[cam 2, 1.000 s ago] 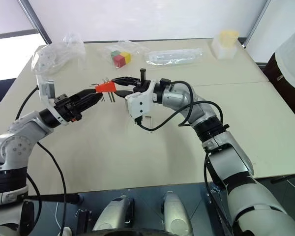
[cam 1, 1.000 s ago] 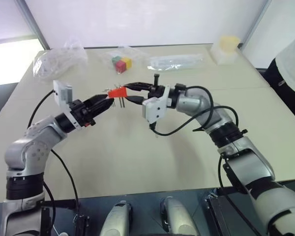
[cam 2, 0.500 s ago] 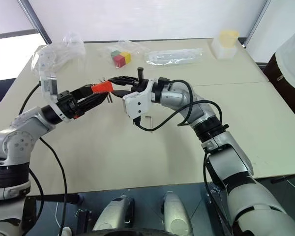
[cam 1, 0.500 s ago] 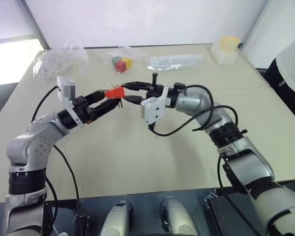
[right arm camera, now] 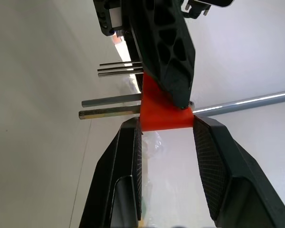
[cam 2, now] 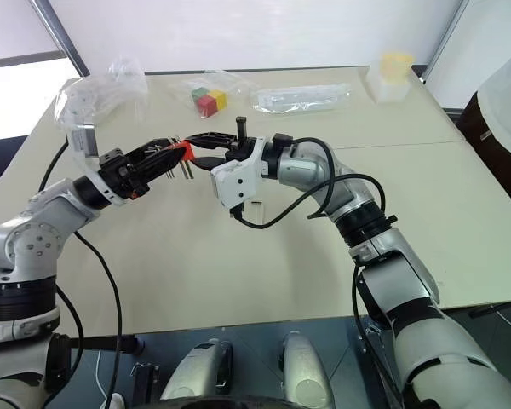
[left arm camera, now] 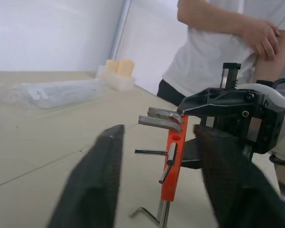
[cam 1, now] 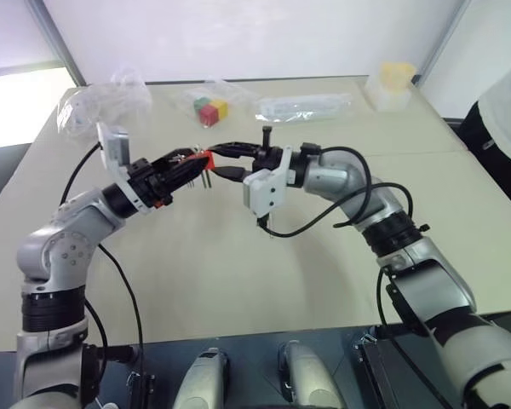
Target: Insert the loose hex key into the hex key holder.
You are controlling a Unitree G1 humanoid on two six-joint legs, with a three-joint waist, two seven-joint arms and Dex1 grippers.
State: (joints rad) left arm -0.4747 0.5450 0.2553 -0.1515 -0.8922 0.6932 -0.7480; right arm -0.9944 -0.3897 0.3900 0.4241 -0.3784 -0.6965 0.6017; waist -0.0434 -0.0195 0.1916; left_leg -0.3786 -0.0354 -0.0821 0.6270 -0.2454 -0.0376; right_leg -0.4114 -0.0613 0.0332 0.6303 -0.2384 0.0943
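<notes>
Hex key holder [right arm camera: 162, 111] clamped in right end effector [right arm camera: 164, 142]; left end effector [left arm camera: 161, 175] parted around it.

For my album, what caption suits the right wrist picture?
Right gripper pinching the orange hex key holder, its metal keys jutting sideways, with the left gripper's finger pressing in from beyond.

Head eyes look down; wrist cameras closely share the holder [right arm camera: 164, 111].
</notes>
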